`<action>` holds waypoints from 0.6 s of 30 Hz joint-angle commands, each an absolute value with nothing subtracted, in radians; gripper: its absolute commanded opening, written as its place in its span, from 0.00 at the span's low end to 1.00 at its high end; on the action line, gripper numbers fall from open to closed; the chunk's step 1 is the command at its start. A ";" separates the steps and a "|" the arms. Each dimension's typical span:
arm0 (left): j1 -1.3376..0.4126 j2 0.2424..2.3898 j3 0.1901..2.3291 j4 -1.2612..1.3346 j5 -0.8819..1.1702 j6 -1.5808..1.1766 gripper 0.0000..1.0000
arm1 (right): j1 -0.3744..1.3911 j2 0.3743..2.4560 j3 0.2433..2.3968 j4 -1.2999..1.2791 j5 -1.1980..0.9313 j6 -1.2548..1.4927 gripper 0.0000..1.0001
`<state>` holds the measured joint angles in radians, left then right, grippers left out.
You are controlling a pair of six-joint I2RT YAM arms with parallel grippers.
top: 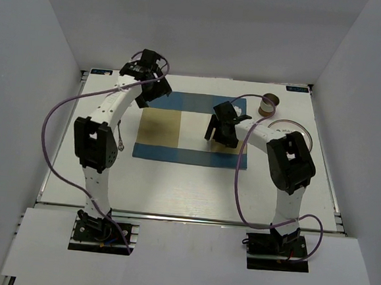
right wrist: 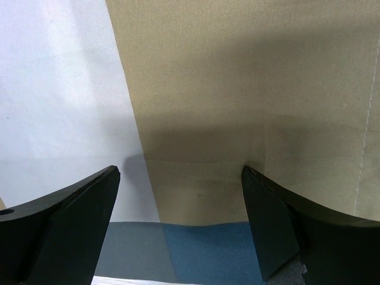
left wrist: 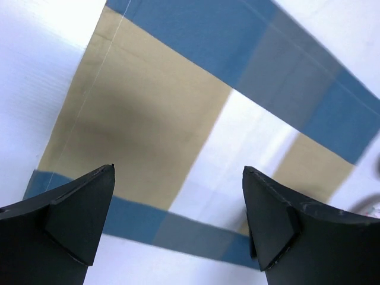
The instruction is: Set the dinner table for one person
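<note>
The dinner table (top: 187, 188) is a large white tabletop with metal rail edges. A blue-and-tan checked placemat (top: 178, 128) lies flat in its middle. My left gripper (top: 156, 90) hovers over the mat's far left corner, open and empty. In the left wrist view its fingers (left wrist: 77, 214) stand wide apart above the placemat (left wrist: 154, 119). My right gripper (top: 222, 138) hovers over the mat's right part, open and empty. In the right wrist view its fingers (right wrist: 285, 225) stand wide apart above the tan square of the placemat (right wrist: 237, 89).
A small brown cup (top: 268, 106) stands at the far right of the table. A white plate (top: 303, 133) lies partly behind the right arm. A thin utensil (top: 120, 137) lies left of the mat beside the left arm.
</note>
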<state>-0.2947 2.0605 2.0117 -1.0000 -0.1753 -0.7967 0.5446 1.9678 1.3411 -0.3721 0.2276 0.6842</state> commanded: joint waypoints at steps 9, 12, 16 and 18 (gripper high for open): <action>-0.296 1.658 1.766 -0.960 -0.225 -0.716 0.98 | 0.543 2.033 1.379 -0.423 0.222 0.634 0.89; -0.296 1.608 1.717 -0.951 -0.230 -0.709 0.98 | 0.546 2.002 1.350 -0.391 0.216 0.643 0.89; -0.296 1.546 1.608 -0.928 -0.204 -0.695 0.98 | 0.541 2.002 1.393 -0.419 0.225 0.612 0.89; -0.296 1.502 1.571 -0.922 -0.196 -0.686 0.98 | 0.542 1.997 1.430 -0.437 0.238 0.589 0.89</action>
<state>-0.2947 1.5856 1.6108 -0.9405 -0.2035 -0.7116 0.5453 1.9884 1.3811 -0.4000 0.2256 0.6285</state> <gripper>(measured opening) 0.980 0.888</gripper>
